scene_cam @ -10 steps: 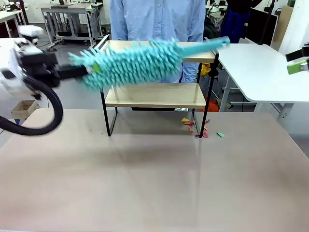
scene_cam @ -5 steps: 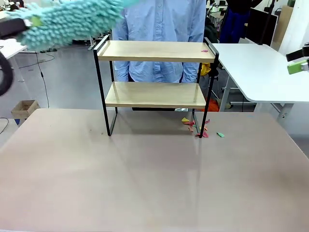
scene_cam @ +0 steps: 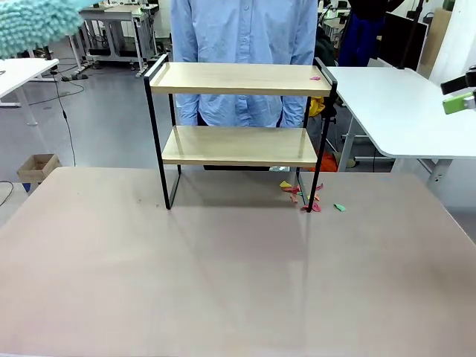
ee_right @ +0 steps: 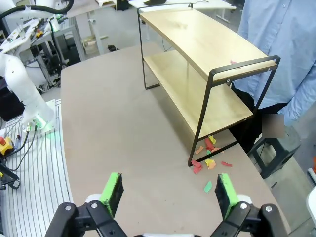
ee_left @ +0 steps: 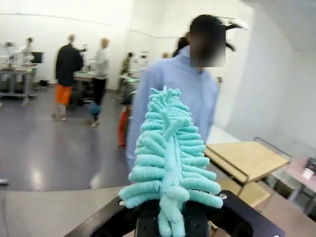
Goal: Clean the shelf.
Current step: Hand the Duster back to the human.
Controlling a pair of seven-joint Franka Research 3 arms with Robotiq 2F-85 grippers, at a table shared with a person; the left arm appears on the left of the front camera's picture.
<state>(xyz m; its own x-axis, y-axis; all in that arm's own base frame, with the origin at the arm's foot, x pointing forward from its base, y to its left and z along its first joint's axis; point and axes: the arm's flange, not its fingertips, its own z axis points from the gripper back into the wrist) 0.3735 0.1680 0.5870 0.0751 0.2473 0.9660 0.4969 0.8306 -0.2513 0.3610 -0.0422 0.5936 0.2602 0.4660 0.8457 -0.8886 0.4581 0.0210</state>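
The shelf (scene_cam: 238, 79), two light boards in a black frame, stands at the table's far middle. A fluffy teal duster (scene_cam: 33, 22) hangs high at the top left, well off the shelf. In the left wrist view my left gripper (ee_left: 173, 224) is shut on the duster (ee_left: 170, 158), with the shelf (ee_left: 247, 158) to its lower right. My right gripper (ee_right: 169, 195) is open and holds nothing, high above the table near the shelf's (ee_right: 207, 49) right end. One of its green pads (scene_cam: 459, 103) shows at the right edge. A pink scrap (ee_right: 233, 62) lies on the top board.
Coloured paper scraps (scene_cam: 301, 195) lie on the beige table (scene_cam: 223, 275) by the shelf's right foot, also the scraps (ee_right: 207, 159) in the right wrist view. A person in a blue shirt (scene_cam: 242, 30) stands right behind the shelf. A white table (scene_cam: 401, 104) is at the right.
The duster has swung from the shelf's top board up and to the left, into the picture's top left corner. The left arm has left the front view. The right gripper has not moved.
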